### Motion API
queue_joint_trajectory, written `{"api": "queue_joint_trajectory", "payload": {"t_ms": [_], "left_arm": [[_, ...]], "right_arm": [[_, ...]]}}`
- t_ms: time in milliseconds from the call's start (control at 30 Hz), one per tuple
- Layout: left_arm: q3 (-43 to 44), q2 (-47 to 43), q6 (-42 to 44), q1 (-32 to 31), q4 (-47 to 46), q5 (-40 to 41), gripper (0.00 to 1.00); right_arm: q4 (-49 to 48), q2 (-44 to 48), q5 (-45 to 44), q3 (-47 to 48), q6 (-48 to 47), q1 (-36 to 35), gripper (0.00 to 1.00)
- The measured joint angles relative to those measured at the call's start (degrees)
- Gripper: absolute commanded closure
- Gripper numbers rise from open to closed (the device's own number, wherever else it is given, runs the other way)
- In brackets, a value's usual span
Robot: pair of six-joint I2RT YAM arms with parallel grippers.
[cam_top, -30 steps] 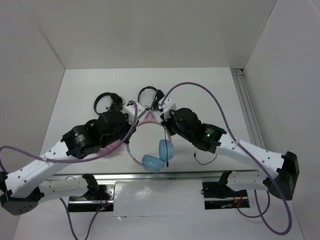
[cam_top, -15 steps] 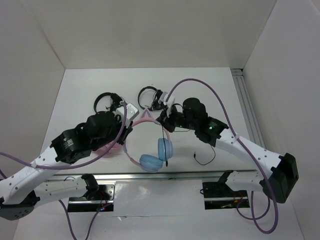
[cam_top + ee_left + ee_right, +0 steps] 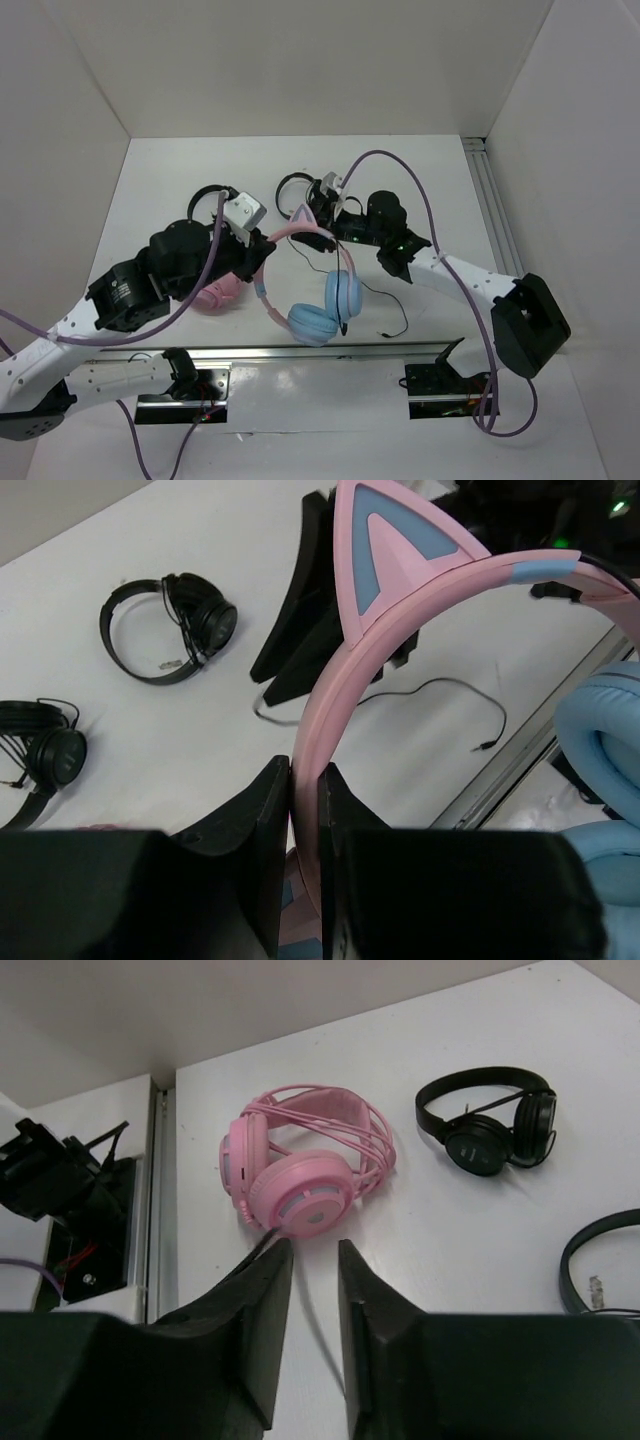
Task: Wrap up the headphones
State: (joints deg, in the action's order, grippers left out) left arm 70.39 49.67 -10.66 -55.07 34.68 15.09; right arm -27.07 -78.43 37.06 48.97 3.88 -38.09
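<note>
The pink-banded, blue-cupped headphones point(image 3: 342, 292) hang tilted, black cable trailing.

Lying apart on the white tabletop point(image 3: 430, 1260): cord-wound all-pink headphones point(image 3: 300, 1175), black headphones point(image 3: 205, 625), second black pair point(image 3: 58, 755).

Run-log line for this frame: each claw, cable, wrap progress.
left claw: shut on headphones headband | right claw: by the cat ear, empty | cable: looped over the headband, trailing on table | wrap: begun

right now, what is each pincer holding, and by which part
Left pincer grips the cat-ear headphones by the pink headband. Right pincer: nothing.
</note>
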Motion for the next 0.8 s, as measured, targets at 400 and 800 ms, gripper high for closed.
{"api": "queue_joint_trajectory", "payload": {"t_ms": [400,800], "left_arm": [[3.2,2.8,-9.0,0.0,-5.5,5.5,1.00],[7.4,6.7,-20.3,0.0,-6.9,22.9,1.00]], "right_arm": [[-13.3,-10.0,1.8,0.3,7.2,0.4,0.55],[-22.9,-21.0,4.2,-0.4,14.4,0.9,0.65]]}}
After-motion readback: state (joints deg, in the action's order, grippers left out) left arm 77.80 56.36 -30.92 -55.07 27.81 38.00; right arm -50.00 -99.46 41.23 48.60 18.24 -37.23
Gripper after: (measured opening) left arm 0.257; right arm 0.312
